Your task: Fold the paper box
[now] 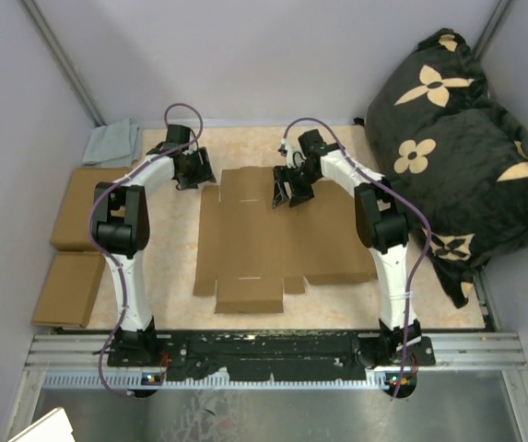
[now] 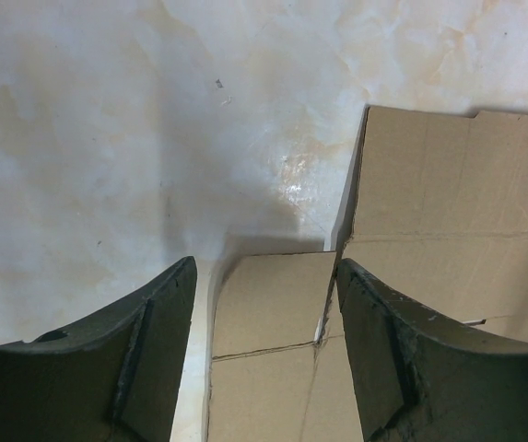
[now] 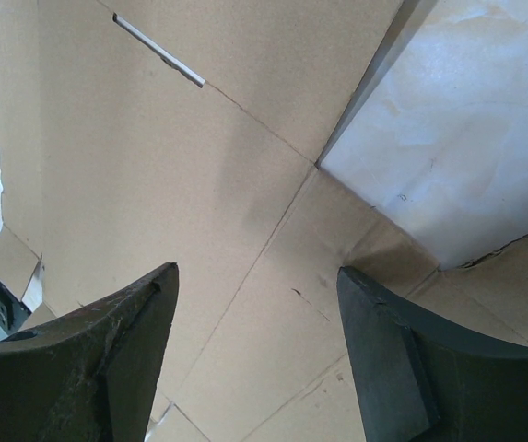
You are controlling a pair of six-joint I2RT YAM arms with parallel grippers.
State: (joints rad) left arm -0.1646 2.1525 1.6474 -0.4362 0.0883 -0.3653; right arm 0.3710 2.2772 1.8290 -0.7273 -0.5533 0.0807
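The paper box (image 1: 254,239) is lying flat mid-frame on the bench (image 1: 337,304). Left hand (image 1: 195,175) and right hand (image 1: 289,193) are hovering open, empty; each should be pinching an upper-edge flap near its crease.

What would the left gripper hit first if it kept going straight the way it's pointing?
Probably the small corner flap of the flat brown corrugated cardboard box sheet, seen between the open fingers of the left gripper; depth is unclear.
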